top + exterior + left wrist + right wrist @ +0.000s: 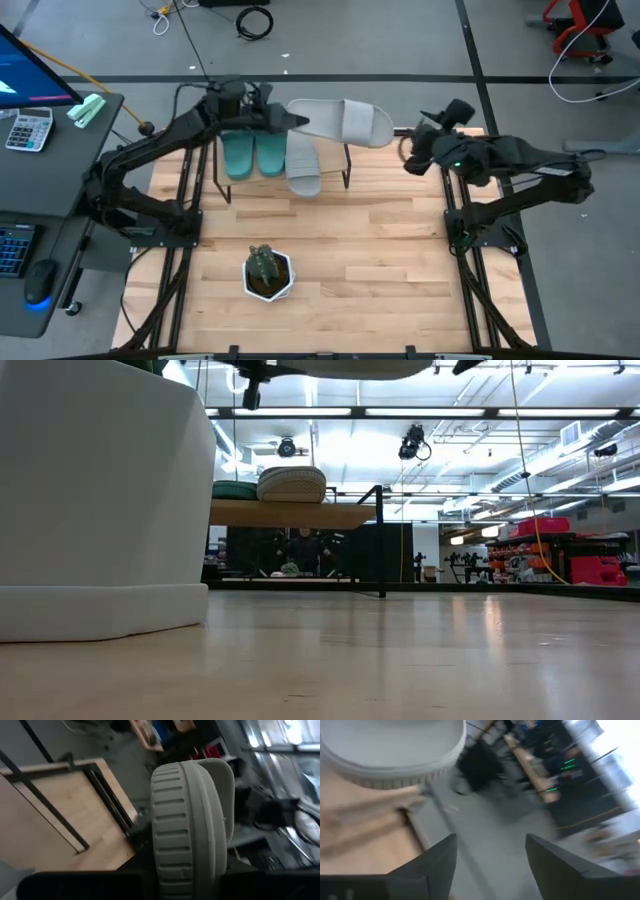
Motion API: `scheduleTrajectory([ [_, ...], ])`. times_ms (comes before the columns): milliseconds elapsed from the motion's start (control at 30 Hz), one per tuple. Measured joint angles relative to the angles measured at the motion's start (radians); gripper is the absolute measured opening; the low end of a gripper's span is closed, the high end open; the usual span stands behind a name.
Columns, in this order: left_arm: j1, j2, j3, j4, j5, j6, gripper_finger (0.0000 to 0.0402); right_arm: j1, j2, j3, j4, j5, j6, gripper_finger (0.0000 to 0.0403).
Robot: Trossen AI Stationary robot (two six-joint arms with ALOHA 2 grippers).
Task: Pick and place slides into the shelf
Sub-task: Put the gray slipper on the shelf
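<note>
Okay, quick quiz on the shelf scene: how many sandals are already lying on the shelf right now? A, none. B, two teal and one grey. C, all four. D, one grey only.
B: in the high view two teal slides and one grey slide lie side by side on the shelf, while the second grey slide is held over it by the left pincer.

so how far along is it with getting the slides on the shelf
Done: two teal slides and one grey slide lie side by side on the shelf. In hand: the left gripper holds the last grey slide above the shelf; the right gripper is open beside it. Left: setting that slide down.
</note>
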Motion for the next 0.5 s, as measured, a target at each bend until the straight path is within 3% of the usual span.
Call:
scheduleTrajectory([
  [267,0.116,0.006,0.000,-0.017,0.412,0.092,0.0068,-0.109,-0.052,0.000,-0.004,-0.436,0.331,0.0224],
  [500,0.069,0.006,0.001,-0.092,0.559,0.294,0.0067,-0.233,0.003,0.000,0.028,-0.805,0.533,0.0224],
])
